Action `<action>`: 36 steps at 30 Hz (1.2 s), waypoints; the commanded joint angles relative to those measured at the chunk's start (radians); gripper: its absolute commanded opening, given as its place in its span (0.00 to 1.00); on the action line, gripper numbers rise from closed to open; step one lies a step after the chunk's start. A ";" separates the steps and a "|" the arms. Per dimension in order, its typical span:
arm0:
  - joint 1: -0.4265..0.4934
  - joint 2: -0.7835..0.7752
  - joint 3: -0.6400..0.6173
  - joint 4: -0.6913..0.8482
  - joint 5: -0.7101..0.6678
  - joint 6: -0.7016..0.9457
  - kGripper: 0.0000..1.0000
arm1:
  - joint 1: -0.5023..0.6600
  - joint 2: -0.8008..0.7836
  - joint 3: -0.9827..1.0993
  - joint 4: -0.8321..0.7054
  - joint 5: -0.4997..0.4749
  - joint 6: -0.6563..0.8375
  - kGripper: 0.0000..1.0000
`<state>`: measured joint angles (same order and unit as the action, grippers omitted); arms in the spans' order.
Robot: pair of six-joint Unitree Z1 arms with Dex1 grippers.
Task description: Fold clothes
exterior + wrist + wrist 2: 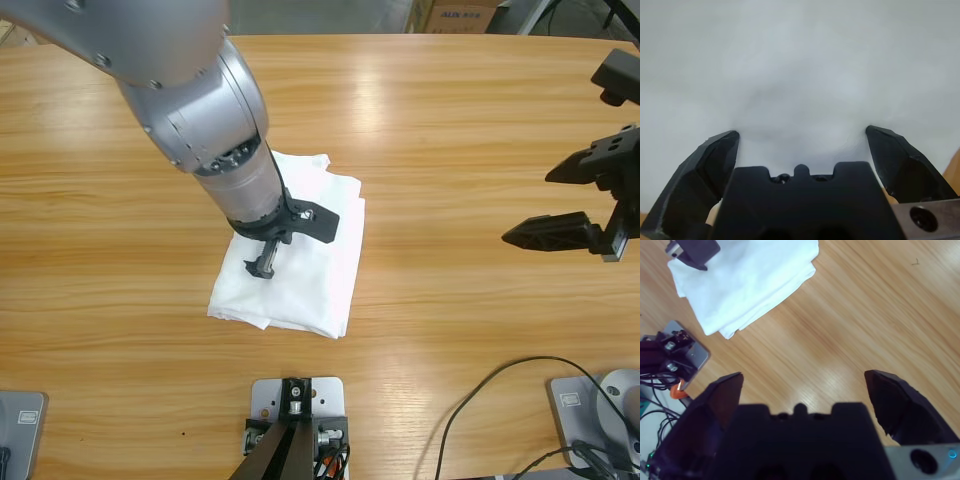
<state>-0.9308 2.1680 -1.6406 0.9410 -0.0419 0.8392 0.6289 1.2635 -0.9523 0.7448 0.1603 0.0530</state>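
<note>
The clothes (312,272) are one white garment folded into a compact rectangle near the middle of the wooden table (450,100). My left gripper (290,243) points down onto the top of the bundle. Its jaws are open, and white cloth (800,60) fills the left wrist view around the left gripper (802,135). My right gripper (527,206) hovers open over bare wood at the right edge, well away from the fabric. In the right wrist view the folded clothes (750,280) lie at the upper left, beyond the right gripper (802,377), with the left gripper (692,250) on them.
A cardboard box (455,15) stands beyond the table's far edge. A black cable (480,400) loops across the front right of the table. Bare wood lies on all sides of the bundle.
</note>
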 commanded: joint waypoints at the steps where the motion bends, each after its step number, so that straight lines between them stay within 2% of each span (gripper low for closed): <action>1: -0.026 0.141 -0.044 0.007 0.033 -0.004 1.00 | -0.007 -0.005 0.046 -0.053 0.009 0.021 1.00; 9: -0.026 0.177 -0.067 0.008 0.045 -0.030 1.00 | -0.012 0.007 0.058 -0.074 0.021 0.021 1.00; 11: -0.022 0.189 -0.069 0.009 0.043 -0.128 1.00 | -0.014 0.006 0.058 -0.074 0.020 0.026 1.00; 14: 0.020 0.211 -0.088 0.015 0.047 -0.405 1.00 | -0.014 -0.003 0.058 -0.073 0.019 0.028 1.00; 16: 0.089 0.214 -0.095 0.018 0.047 -0.527 1.00 | -0.014 -0.010 0.063 -0.071 0.019 0.030 1.00; 18: 0.165 0.213 -0.100 0.019 0.046 -0.581 1.00 | -0.014 -0.021 0.078 -0.071 0.021 0.035 1.00; 26: 0.582 0.243 -0.173 0.019 0.047 -0.802 1.00 | -0.014 -0.064 0.097 -0.058 0.023 0.069 1.00; 29: 0.695 0.268 -0.227 0.021 0.046 -0.901 1.00 | -0.014 -0.061 0.093 -0.054 0.024 0.075 1.00; 36: 0.872 0.317 -0.343 0.038 0.043 -0.953 1.00 | -0.014 -0.032 0.092 -0.062 0.027 0.077 1.00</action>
<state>-0.1976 2.3426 -1.9040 0.9524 -0.0147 -0.0725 0.6236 1.2257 -0.8803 0.6813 0.1649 0.1193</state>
